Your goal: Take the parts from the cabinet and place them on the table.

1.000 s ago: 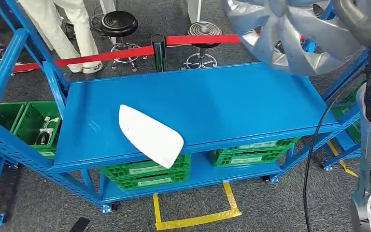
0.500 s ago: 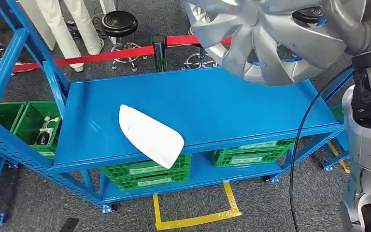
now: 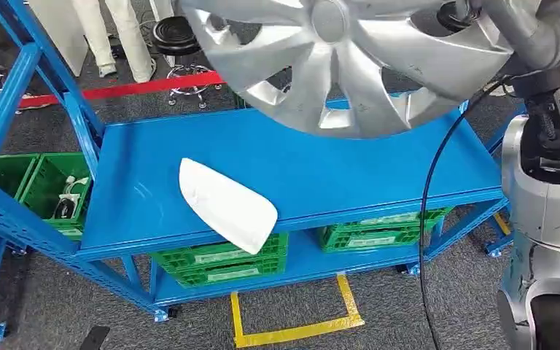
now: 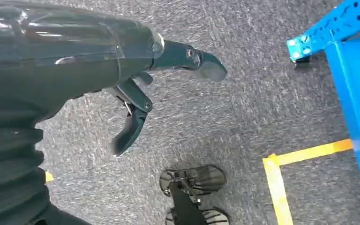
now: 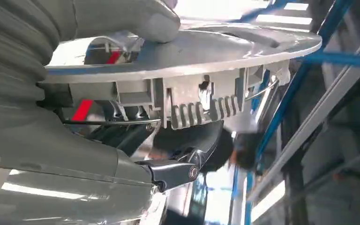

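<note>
A large silver wheel cover (image 3: 343, 58) hangs in the air over the back middle and right of the blue table (image 3: 379, 175), held by its rim in my right hand (image 3: 510, 22) at the upper right. In the right wrist view my right hand (image 5: 136, 108) grips the wheel cover's rim (image 5: 192, 51), thumb on top and dark fingers under it. A white curved part (image 3: 226, 204) lies on the table's front left, jutting over the front edge. My left hand (image 4: 136, 89) hangs over the grey carpet, fingers apart, holding nothing.
Green crates (image 3: 222, 262) sit on the table's lower shelf, and more green crates (image 3: 40, 189) stand in the blue rack at left. A red barrier band (image 3: 117, 89), two stools (image 3: 179, 36) and a person's legs (image 3: 117, 36) are behind. Yellow tape (image 3: 295, 332) marks the floor.
My right arm has swung the wheel cover leftward and nearer over the table, so it looks far larger. The white part has stayed put. The person behind has stepped.
</note>
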